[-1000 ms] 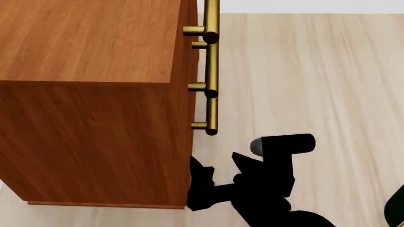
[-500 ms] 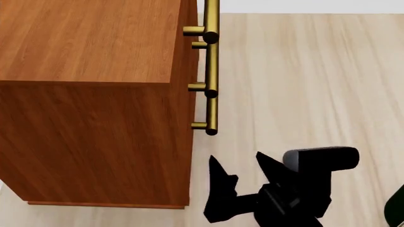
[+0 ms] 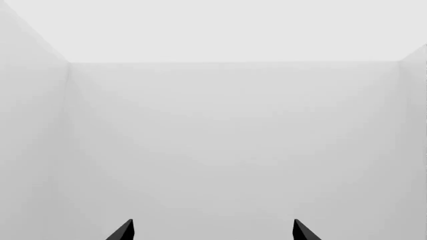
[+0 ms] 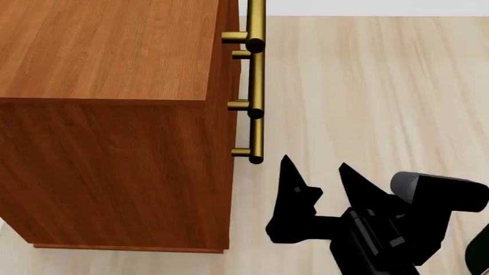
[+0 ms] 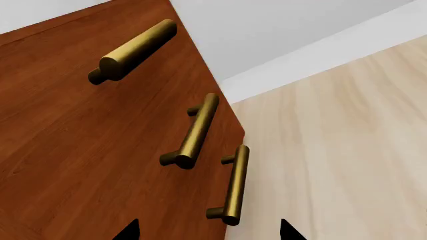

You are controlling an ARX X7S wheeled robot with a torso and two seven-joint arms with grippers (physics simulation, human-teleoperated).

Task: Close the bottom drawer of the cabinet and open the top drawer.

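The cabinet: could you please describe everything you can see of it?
The cabinet is a boxy block of reddish-brown wood grain standing on the pale plank floor. Its front carries three brass bar handles, each on two short posts. All drawers look flush, none pulled out. The right gripper hangs open beside the front, touching nothing.

The head camera looks steeply down from above, close over the cabinet [image 4: 114, 114], which fills the picture from 9 to 12 o'clock, with floor [image 4: 367, 86] at 3. The right wrist camera sits high near the cabinet front [image 5: 80, 150], looking down along its three handles [image 5: 193, 135]. Both show those handles. The left wrist camera faces only blank white walls [image 3: 227, 140].
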